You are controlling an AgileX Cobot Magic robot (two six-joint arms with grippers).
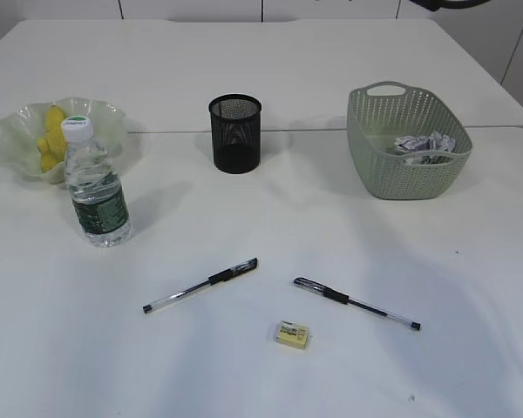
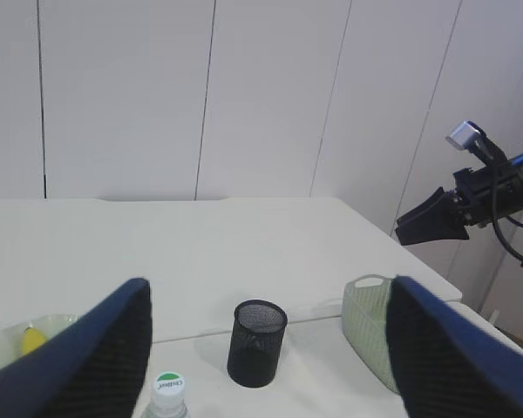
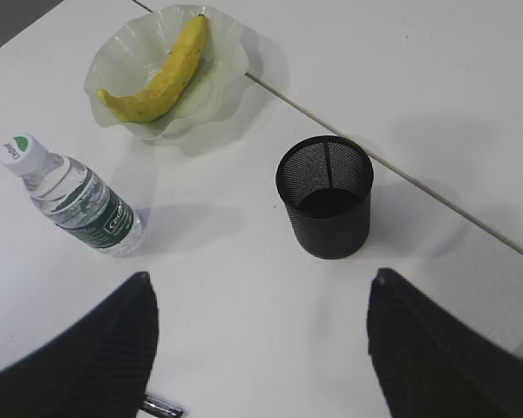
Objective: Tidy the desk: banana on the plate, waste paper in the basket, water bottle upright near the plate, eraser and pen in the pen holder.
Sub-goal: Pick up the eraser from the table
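Now I see the white table point(image 1: 270, 61) with a seam across it, and behind it plain white wall panels. I take the pen holder point(image 1: 235, 133) as my landmark; it stands upright just in front of the seam. To its left is the plate point(image 1: 9, 139) with the banana point(image 1: 50, 138) lying in it, and the water bottle point(image 1: 96, 185) stands upright just in front of the plate. To the right of the pen holder is the basket point(image 1: 407, 139), with the waste paper point(image 1: 425, 144) inside. In front of the pen holder, well apart from it, lie two pens, the left pen point(image 1: 200, 285) and the right pen point(image 1: 356, 303), and the eraser point(image 1: 292, 334) lies between them, closer to me. Around these three the table is bare. The left claw point(image 2: 270, 348) has its fingers wide apart and holds nothing. The right claw point(image 3: 261, 348) is also spread and empty above the table.
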